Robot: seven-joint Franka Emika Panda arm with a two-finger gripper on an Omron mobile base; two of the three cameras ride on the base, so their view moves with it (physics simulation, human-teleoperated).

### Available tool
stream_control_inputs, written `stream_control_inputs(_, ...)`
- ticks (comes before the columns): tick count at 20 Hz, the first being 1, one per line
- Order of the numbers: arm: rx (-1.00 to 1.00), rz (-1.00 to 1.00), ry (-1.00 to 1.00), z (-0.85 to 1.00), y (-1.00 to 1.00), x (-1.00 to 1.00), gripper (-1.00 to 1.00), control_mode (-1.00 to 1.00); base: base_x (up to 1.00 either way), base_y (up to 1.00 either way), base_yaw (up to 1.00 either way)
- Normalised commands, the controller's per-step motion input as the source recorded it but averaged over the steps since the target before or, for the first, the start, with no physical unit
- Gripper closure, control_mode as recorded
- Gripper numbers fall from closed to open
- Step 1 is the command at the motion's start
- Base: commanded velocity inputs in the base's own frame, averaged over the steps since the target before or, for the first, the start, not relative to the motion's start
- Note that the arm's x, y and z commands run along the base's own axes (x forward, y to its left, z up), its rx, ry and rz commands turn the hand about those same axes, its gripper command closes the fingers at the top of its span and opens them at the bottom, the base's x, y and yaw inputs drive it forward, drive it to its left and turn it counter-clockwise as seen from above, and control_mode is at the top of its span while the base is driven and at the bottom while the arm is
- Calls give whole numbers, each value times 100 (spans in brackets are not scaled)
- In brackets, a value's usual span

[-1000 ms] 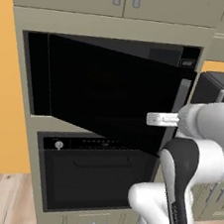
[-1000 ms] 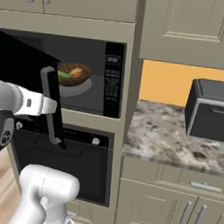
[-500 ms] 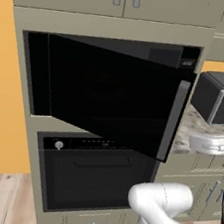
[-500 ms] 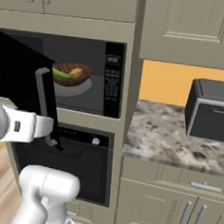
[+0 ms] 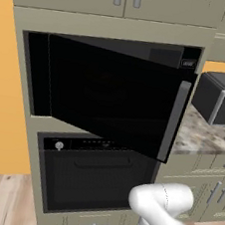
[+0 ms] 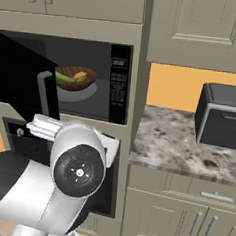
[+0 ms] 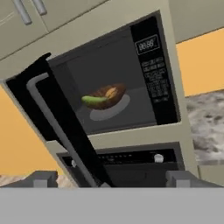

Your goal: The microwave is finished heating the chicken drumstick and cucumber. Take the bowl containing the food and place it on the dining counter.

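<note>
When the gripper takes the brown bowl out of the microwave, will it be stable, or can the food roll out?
The bowl looks rigid and wood-like, so it probably will not flex. It is wide and shallow, so tilting it may let the cucumber slide or roll out. The chicken drumstick looks chunky and probably rolls less.

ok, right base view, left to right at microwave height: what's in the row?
Open microwave door → door handle → bowl of food on the turntable → button panel → toaster oven on the counter.
</note>
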Motion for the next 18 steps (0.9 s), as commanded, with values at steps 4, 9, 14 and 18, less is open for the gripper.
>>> stream_control_inputs(4,48,16,18,-35,-81,99,-100,-100,0,0,0)
stream_control_inputs(9,25,8,1,-49,3,63,-100,-100,0,0,0)
stream_control_inputs(14,9,0,6,-13,54,52,-100,-100,0,0,0)
stream_control_inputs(18,0,0,17,0,69,56,-100,-100,0,0,0)
